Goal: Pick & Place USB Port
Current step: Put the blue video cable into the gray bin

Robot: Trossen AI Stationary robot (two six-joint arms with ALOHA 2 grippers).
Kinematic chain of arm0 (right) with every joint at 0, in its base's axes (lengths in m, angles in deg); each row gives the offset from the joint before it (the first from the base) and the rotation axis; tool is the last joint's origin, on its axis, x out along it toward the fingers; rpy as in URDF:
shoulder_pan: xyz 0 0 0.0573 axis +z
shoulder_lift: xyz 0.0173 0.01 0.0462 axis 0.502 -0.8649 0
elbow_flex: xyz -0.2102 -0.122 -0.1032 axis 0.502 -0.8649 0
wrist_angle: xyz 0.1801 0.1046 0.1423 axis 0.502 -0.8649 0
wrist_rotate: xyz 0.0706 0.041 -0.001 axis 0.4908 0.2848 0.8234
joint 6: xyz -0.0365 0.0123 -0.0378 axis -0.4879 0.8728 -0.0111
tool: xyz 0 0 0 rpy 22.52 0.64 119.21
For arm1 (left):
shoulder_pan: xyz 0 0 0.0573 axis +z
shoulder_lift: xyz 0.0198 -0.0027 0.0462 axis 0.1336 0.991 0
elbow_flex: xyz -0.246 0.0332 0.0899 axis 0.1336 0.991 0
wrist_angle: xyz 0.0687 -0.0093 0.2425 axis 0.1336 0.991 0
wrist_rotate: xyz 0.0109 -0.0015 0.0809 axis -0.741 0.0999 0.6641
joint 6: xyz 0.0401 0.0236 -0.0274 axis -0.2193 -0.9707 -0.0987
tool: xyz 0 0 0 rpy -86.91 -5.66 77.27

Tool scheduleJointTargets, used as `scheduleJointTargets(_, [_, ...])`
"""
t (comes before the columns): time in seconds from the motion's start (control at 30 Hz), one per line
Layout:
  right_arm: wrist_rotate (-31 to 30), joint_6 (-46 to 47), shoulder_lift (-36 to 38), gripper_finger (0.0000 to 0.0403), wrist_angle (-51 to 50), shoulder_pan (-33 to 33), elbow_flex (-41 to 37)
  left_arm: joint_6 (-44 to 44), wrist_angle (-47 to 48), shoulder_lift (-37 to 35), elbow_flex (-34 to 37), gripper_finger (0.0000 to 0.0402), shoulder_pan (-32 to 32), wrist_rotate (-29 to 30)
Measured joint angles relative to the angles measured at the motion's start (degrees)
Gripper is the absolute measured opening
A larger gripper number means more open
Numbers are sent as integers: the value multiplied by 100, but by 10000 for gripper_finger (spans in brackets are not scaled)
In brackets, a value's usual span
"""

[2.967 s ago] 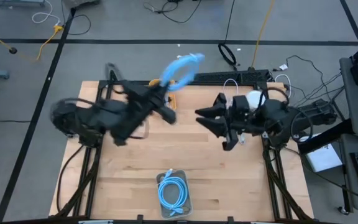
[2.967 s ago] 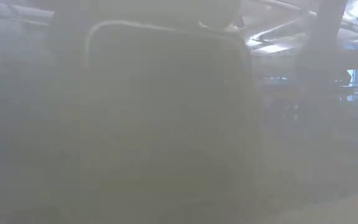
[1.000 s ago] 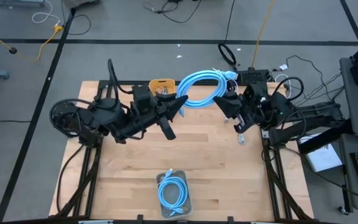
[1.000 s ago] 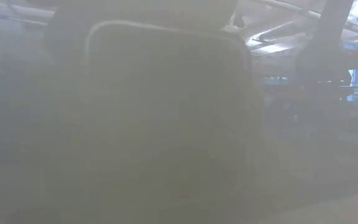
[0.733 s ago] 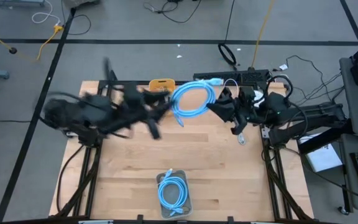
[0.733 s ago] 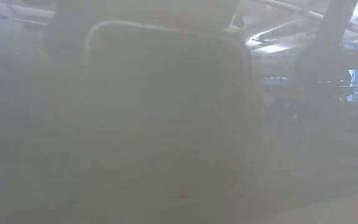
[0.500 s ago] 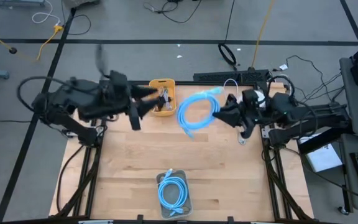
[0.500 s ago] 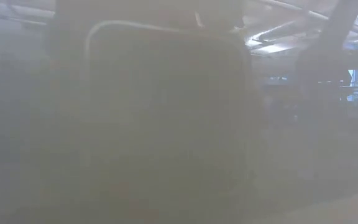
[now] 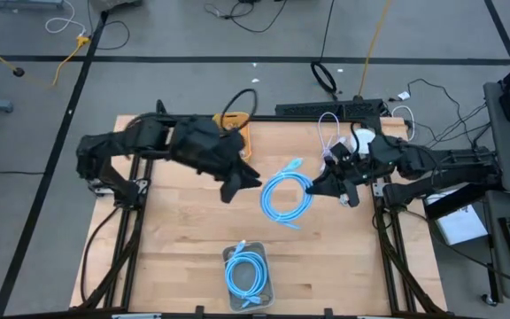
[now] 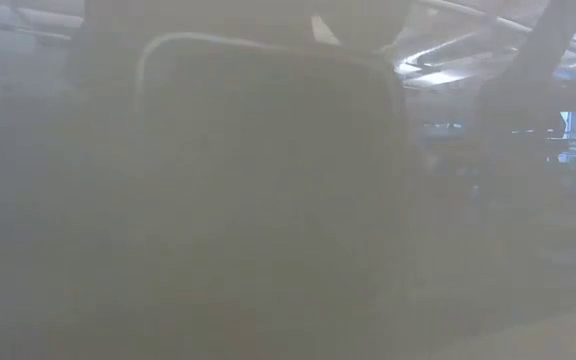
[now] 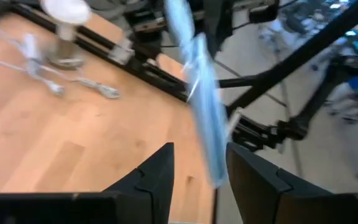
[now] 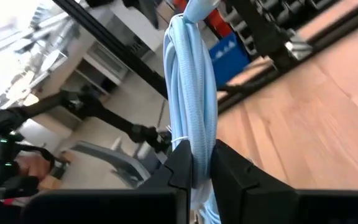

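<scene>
A coiled light-blue USB cable (image 9: 286, 197) hangs over the middle of the wooden table, with my right gripper (image 9: 320, 186) shut on its right side. In the right wrist view the bundle (image 12: 191, 87) runs away from the fingers (image 12: 194, 165). My left gripper (image 9: 246, 180) stands open just left of the coil. In the left wrist view the blurred cable (image 11: 202, 112) shows beyond its gap (image 11: 199, 168) and does not touch it. A second blue coil (image 9: 246, 270) lies in a clear container (image 9: 267, 297) at the near edge. My right gripper pinches the coil's bundled strands (image 12: 192, 142) between its two fingers, several strands together, on the coil's right side. The fingers come roughly level from the table's right. The coil sticks out beyond them toward the left; whether its far part touches the table I cannot tell.
A yellow bin (image 9: 235, 120) sits at the far edge, partly behind my left arm. White cables (image 9: 329, 124) and a white round object (image 9: 362, 137) lie at the far right. The low view is fogged over by something close in front of it.
My right gripper has taken the coil from my left gripper and carried it down and toward the near edge, turning level. My left gripper has come off the coil, swung toward the far left, then returned and stands left of the coil.
</scene>
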State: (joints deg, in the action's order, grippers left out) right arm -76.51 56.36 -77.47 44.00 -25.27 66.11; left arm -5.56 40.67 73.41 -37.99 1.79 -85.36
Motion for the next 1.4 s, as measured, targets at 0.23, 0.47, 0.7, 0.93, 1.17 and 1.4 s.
scheduleJointTargets(0.23, [-18,-144,-19,26,-255,61,0,263,-692,249,-1,180,339,-1007])
scheduleJointTargets(0.47, [-53,-218,-21,26,-248,61,0,338,-668,256,-9,210,480,-1033])
scheduleJointTargets(0.7, [-209,-300,-21,26,-244,-9,0,347,-684,319,-9,186,459,-1049])
scheduleJointTargets(0.93, [-160,-304,-70,26,-99,-66,0,203,-705,422,-9,145,325,-888])
scheduleJointTargets(1.17, [-177,-300,-82,26,-89,-68,-2,166,-549,510,-9,141,314,-735])
scheduleJointTargets(1.4, [-212,-305,-78,26,-30,-69,-1,141,-596,499,-9,112,314,-560])
